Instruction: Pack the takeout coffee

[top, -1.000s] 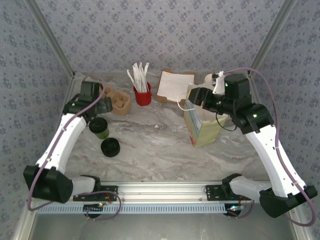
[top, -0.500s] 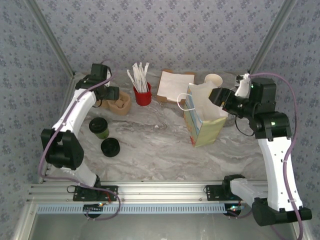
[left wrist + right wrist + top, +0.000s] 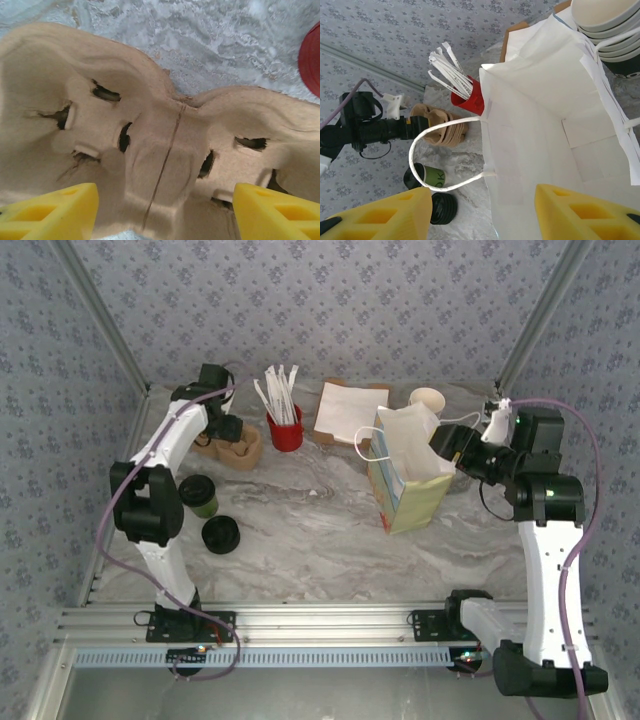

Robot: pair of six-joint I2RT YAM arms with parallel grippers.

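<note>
Your left gripper (image 3: 165, 200) stands open over the cardboard carrier (image 3: 150, 125). Your right gripper (image 3: 484, 192) stands open at the paper bag (image 3: 535, 125). 1 green cup (image 3: 200, 497) stands beside the black lid (image 3: 220, 534).

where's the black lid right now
In the top view the lid lies on the left side of the table, just on the near side of the green cup and well left of the bag.
</note>
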